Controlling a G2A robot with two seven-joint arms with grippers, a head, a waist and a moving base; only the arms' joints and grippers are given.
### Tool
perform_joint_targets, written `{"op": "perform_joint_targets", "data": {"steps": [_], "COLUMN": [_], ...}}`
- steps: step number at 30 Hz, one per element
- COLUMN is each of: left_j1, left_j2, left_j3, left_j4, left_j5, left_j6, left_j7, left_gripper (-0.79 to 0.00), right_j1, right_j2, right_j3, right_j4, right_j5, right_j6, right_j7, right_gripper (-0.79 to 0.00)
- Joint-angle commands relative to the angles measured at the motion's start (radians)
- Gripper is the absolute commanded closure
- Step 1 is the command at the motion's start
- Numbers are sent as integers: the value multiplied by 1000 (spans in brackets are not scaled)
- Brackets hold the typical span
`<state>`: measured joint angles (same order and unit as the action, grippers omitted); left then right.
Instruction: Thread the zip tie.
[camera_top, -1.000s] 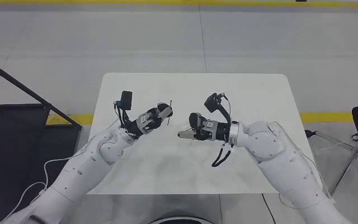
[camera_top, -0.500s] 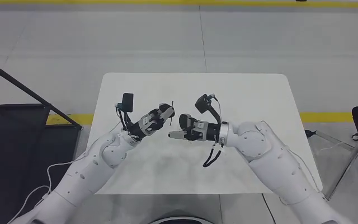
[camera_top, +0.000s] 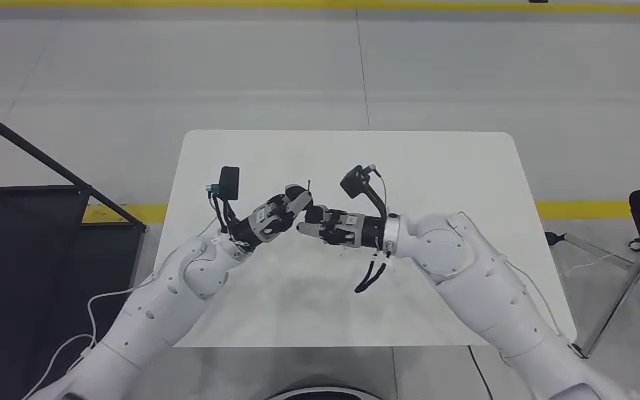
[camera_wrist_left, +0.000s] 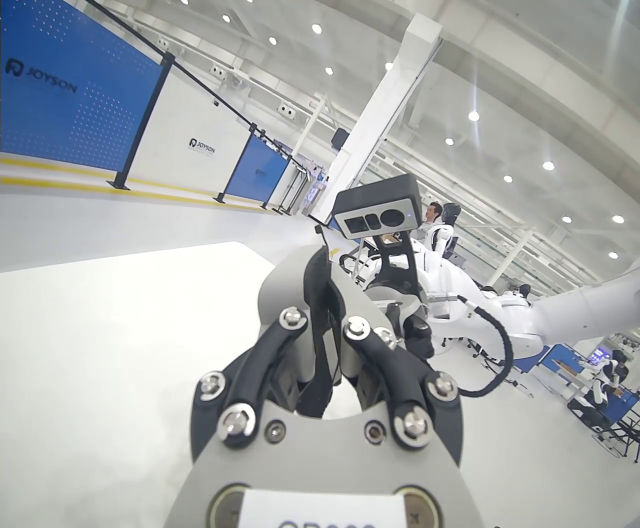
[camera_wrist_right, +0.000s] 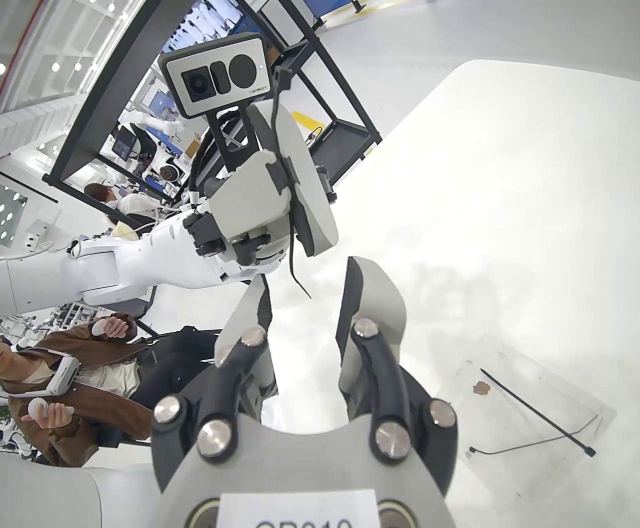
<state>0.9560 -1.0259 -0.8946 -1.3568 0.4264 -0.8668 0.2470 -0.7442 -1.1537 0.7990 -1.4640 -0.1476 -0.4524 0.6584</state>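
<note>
My left gripper (camera_top: 297, 197) (camera_wrist_left: 320, 287) is held above the middle of the white table (camera_top: 450, 190), shut on a thin black zip tie (camera_wrist_left: 324, 320). The zip tie's head end (camera_top: 307, 186) sticks out past the fingertips. In the right wrist view its loose tail (camera_wrist_right: 296, 272) hangs down from that gripper (camera_wrist_right: 287, 200). My right gripper (camera_top: 308, 223) (camera_wrist_right: 305, 295) is open, just beside the left one. The tail's tip hangs right in front of the gap between the right jaws, and nothing is held in them.
A clear plastic sheet (camera_wrist_right: 545, 365) lies flat on the table below the right arm, with two spare black zip ties (camera_wrist_right: 535, 407) on it. A dark rack (camera_top: 60, 230) stands off the table's left side. Bare tabletop surrounds both arms.
My right gripper has moved left across the table until it is close to the left gripper and the zip tie. The left arm has shifted only slightly and still holds the tie.
</note>
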Motion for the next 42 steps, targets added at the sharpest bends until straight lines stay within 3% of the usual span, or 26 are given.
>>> {"op": "perform_joint_targets", "data": {"steps": [1,7,8,9,19,21,24,37,42], "left_j1": [2,10,12,13,23,25,27,34,32], "left_j2": [-4,-15,-16,-18,-32,-35,-38,-55,-60], "left_j3": [-5,-22,-25,-28,-53,-58,-66,-89,-100], "left_j4": [1,4,4,5,12,13,15,24,32], "left_j5": [2,8,9,10,-7,-13,-19,-52,-66], "left_j6": [-2,-8,-9,-10,-30,-35,-40,-64,-73], "left_j7": [-4,-10,-12,-13,-46,-53,-65,-118,-139], "left_gripper": [0,0,0,0,0,-83,-123,-114,-163], "right_j1": [0,-3,-3,-3,-9,-11,-14,-22,-27], "right_j2": [-2,-7,-8,-8,-14,-15,-15,-18,-19], "right_j3": [1,7,8,9,21,24,30,42,49], "right_j4": [2,7,8,8,11,9,5,-7,-8], "right_j5": [0,0,0,0,-7,-9,-13,-24,-24], "right_j6": [-3,-8,-9,-11,-13,-14,-15,-22,-22], "right_j7": [0,6,8,9,21,26,36,72,69], "right_gripper": [-256,-71,-71,0,0,0,0,0,0]}}
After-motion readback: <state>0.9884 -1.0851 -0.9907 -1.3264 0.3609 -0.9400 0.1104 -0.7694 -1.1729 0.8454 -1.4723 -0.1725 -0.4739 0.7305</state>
